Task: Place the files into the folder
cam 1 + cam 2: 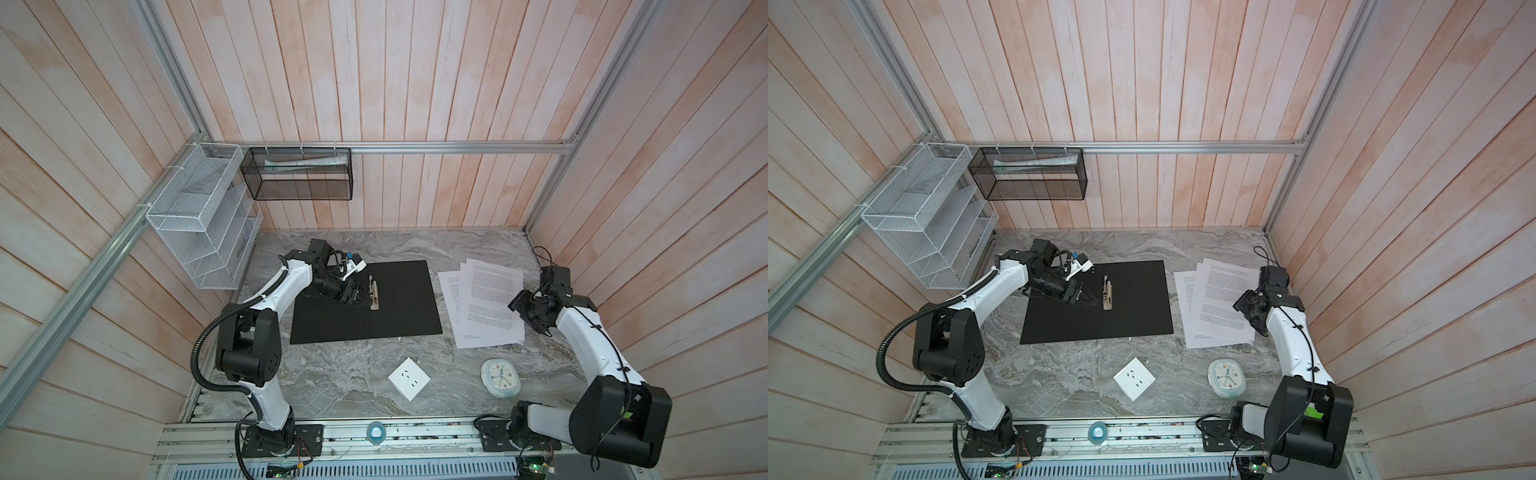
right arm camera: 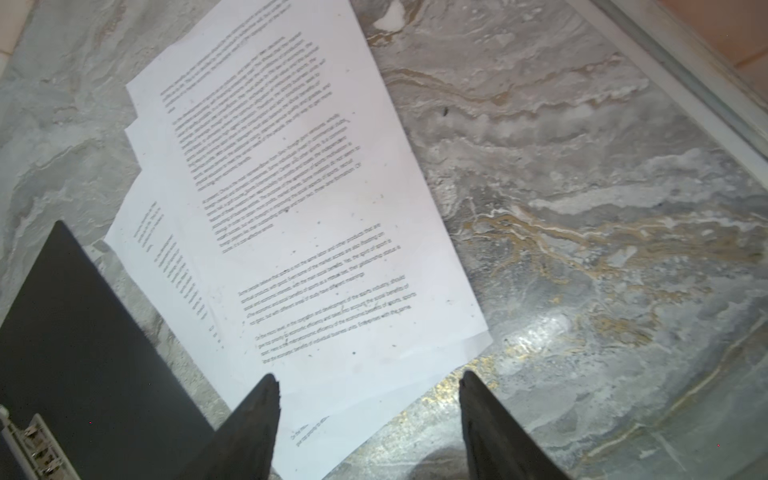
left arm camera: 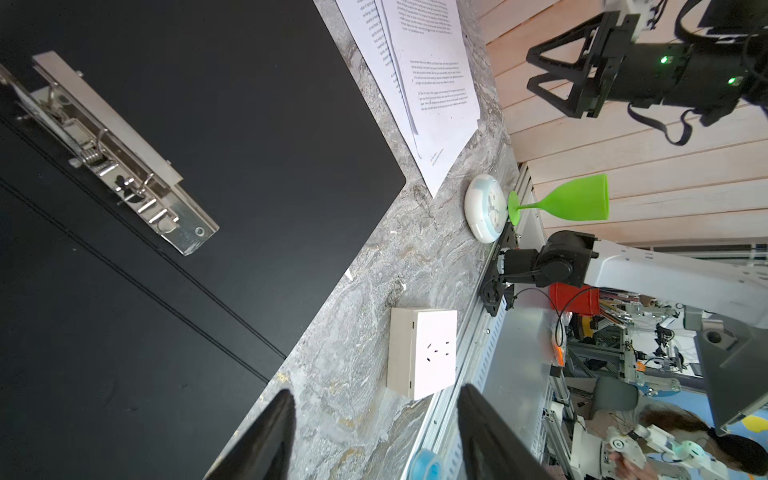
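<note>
1. When you look along the left gripper (image 3: pixel 376 390), you see its two black, tapered fingers (image 3: pixel 270 436) spread wide with nothing between them. In both top views it sits over the left part of the folder (image 1: pixel 395 307), just beside the clip (image 1: pixel 374 293).
2. Your right gripper (image 2: pixel 369 376) also shows two dark, matte, wedge-shaped fingers (image 2: pixel 490 424) set wide apart and empty. One tip is over the near edge of the files (image 2: pixel 311 208) and the other over bare stone. Neither tip touches the paper.
3. The folder is a thin, flat rectangle with rounded corners, lying open with its matte black inside facing up. It carries one clip, a shiny metal lever bar with a spring.
4. The files are thin white sheets printed with small black paragraphs, fanned and overlapping. You can count three offset corners. They lie flat on the table (image 1: pixel 353 374) to the right of the folder, with none inside it.
5. The table is glossy grey marble pattern with tan veins, and a strip of it separates the files from the folder.
6. Toward the front you have one square white socket plate (image 1: pixel 409 378) and one round pale clock (image 1: pixel 500 378), both well apart from the grippers. One green goblet (image 3: pixel 569 203) shows just beside the clock.
7. Two wire mesh racks hang on the plank wall at the back left, one white rack (image 1: pixel 199 216) and one black rack (image 1: pixel 299 174).
</note>
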